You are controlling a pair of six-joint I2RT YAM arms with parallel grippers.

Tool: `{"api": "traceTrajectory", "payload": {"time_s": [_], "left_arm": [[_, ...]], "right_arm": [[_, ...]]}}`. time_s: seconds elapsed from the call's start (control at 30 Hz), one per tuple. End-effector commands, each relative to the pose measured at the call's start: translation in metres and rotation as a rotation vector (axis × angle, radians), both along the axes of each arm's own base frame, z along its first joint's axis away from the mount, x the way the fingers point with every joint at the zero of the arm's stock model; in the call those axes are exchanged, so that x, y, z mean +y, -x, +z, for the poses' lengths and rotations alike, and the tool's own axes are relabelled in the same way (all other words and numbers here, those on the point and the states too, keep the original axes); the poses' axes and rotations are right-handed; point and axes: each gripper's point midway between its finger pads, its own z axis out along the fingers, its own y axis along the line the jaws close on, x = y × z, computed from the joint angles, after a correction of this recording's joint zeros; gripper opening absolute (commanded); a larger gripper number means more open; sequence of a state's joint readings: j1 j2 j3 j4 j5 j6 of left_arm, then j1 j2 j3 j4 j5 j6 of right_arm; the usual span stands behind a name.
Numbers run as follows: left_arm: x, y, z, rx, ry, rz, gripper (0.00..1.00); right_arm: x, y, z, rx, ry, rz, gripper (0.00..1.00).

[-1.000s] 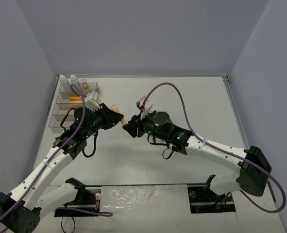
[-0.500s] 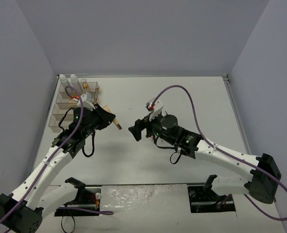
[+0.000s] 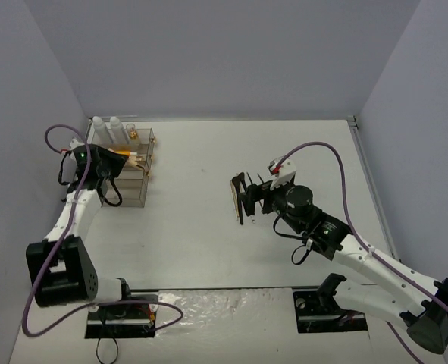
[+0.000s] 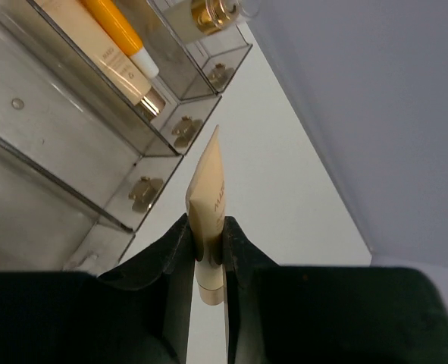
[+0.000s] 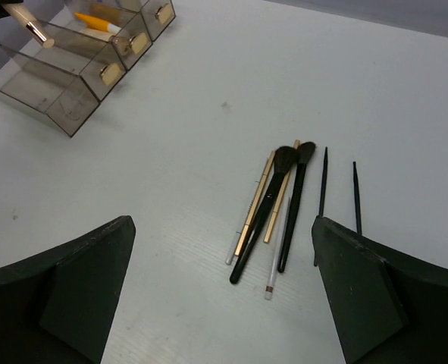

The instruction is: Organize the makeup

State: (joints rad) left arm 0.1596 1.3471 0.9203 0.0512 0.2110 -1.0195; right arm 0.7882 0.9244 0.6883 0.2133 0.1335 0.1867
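My left gripper is shut on a beige tube with a gold cap, held beside the clear drawer box. The open drawers hold an orange tube, another beige tube and a gold-capped vial. From above, the left gripper hangs over the box, in the back of which two white bottles stand. My right gripper is open and holds nothing, above a bunch of black brushes and thin sticks lying on the table.
The drawer box stands at the table's far left by the left wall. Two thin black sticks lie to the right of the brush bunch. The right gripper hovers at mid-table.
The grippers met at mid-table around the beige tube. The right one opened and drew back to the right; the left arm swung left, carrying the tube to the drawer box.
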Motion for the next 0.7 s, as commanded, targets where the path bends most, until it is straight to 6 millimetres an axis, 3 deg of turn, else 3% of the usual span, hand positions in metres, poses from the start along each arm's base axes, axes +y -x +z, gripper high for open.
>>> {"api": "traceTrajectory", "payload": {"time_s": [0.0, 0.3, 0.47, 0.67], "left_arm": [[0.026, -0.059, 0.055, -0.244, 0.100, 0.050, 0.00], [0.059, -0.116, 0.035, -0.279, 0.178, 0.172, 0.00], [0.068, -0.129, 0.021, -0.237, 0.193, 0.221, 0.02], [0.071, -0.129, 0.000, -0.167, 0.208, 0.254, 0.12]], "right_arm": [[-0.012, -0.002, 0.022, -0.072, -0.012, -0.029, 1.00], [-0.018, -0.001, 0.025, -0.093, 0.010, -0.033, 1.00], [-0.021, -0.001, 0.026, -0.102, 0.018, -0.039, 1.00], [-0.025, -0.003, 0.025, -0.105, 0.026, -0.056, 1.00]]}}
